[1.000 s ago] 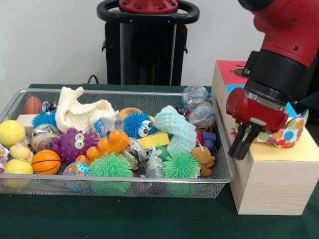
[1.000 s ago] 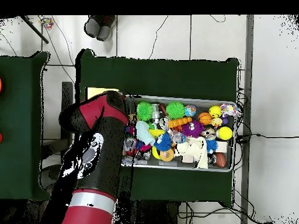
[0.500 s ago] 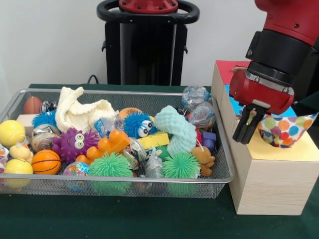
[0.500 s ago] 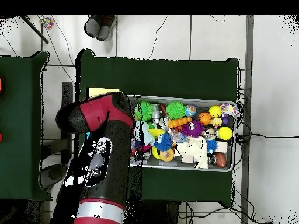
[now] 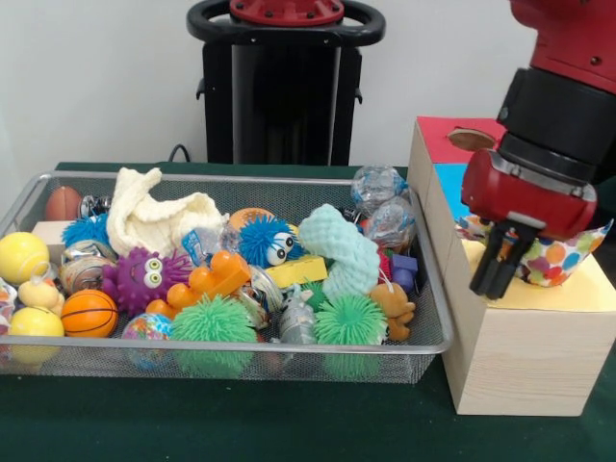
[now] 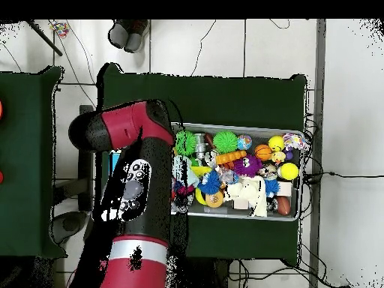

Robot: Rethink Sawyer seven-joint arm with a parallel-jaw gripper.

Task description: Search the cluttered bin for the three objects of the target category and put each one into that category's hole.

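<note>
**Gripper over the yellow box, cloth beneath it**

The gripper hangs over the yellow-faced box, its dark fingers close together with nothing between them. Just behind and beside it a polka-dot cloth lies bunched on the box's yellow top; the hole there is hidden. The red box's hole shows further back. Left of the boxes sits the bin, piled with toys, a cream cloth and foil wrappers.
</note>
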